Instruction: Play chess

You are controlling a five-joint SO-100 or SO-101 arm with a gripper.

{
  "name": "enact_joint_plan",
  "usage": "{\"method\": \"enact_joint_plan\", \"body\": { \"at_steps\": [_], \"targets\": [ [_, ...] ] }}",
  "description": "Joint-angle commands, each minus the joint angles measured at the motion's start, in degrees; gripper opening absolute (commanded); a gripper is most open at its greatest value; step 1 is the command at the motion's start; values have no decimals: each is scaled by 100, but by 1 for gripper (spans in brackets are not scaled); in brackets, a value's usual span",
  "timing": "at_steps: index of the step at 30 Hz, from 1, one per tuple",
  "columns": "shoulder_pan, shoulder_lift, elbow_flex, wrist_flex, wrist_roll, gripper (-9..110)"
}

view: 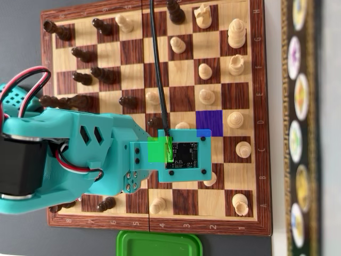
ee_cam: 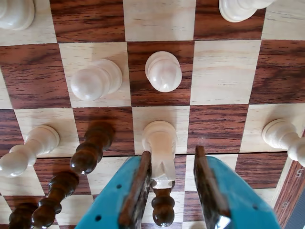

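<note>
In the wrist view my gripper [ee_cam: 172,153] is open over the chessboard [ee_cam: 224,71]. A tall white piece [ee_cam: 159,140] stands between the teal jaws, close against the left brown pad [ee_cam: 138,191], with a clear gap to the right pad [ee_cam: 207,191]. A dark pawn [ee_cam: 163,210] stands just below it in that view. In the overhead view the teal arm [view: 80,154] reaches in from the left and its camera mount [view: 181,154] hides the jaws. A white piece [view: 183,126] peeks out above the mount. One square is tinted blue [view: 209,122] and one green [view: 159,149].
White pawns [ee_cam: 163,71] [ee_cam: 95,78] stand ahead of the jaws and dark pieces [ee_cam: 90,150] to the left. In the overhead view, dark pieces [view: 85,77] fill the left, white pieces [view: 234,64] the right. A green lid [view: 160,244] lies below the board and a patterned box [view: 301,128] lies right.
</note>
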Motion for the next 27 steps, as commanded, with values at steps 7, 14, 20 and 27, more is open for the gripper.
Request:
{"method": "enact_joint_plan", "body": {
  "at_steps": [7,14,20,27],
  "targets": [
    [26,44,-264,-9,-26,16],
    [-9,62,-264,0,-26,16],
    [-79,571,-202,9,-18,16],
    [-70,853,-193,9,-18,16]
  ]
}}
